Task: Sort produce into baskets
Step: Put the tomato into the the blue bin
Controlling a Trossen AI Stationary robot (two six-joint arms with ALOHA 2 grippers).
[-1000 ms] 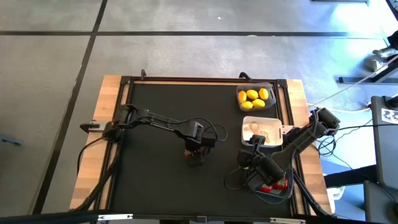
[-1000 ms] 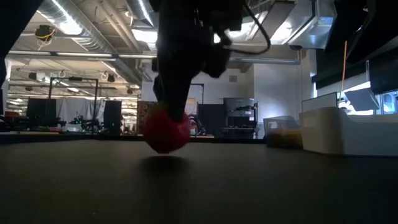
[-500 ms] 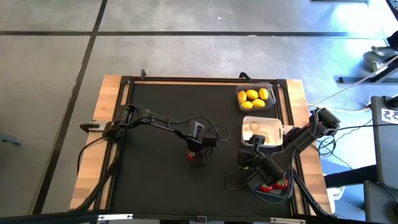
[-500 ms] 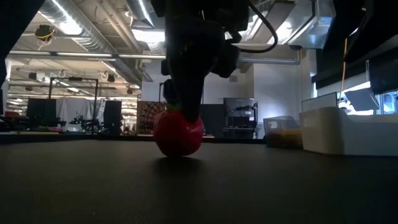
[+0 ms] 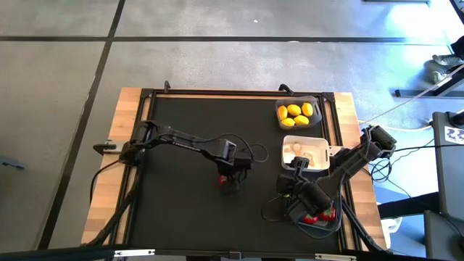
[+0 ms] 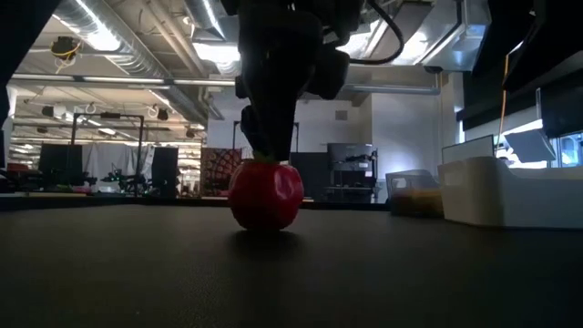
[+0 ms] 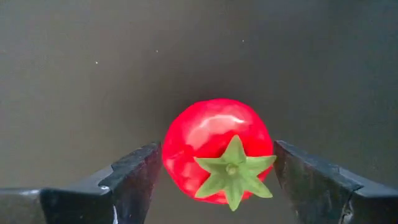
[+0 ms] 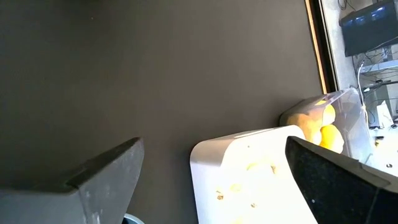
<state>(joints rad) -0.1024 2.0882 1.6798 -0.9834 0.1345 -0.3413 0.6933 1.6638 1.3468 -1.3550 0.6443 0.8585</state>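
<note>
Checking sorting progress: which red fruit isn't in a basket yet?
The red fruit on the black mat at mid-table, between the open fingers of the left hand. The other red fruits already lie in the basket under the right arm.

The red fruit (image 7: pixel 217 149) is showing a smooth, glossy plastic skin with a matt green top. The table mat (image 5: pixel 188 138) is presenting as matt black, faintly speckled, and is lying within a pale bare-wood border (image 5: pixel 123 130). The white basket (image 8: pixel 249 174) is looking like smooth, semi-gloss plastic. The left gripper's fingers (image 7: pixel 134 177) are appearing as dark matt plastic.
</note>
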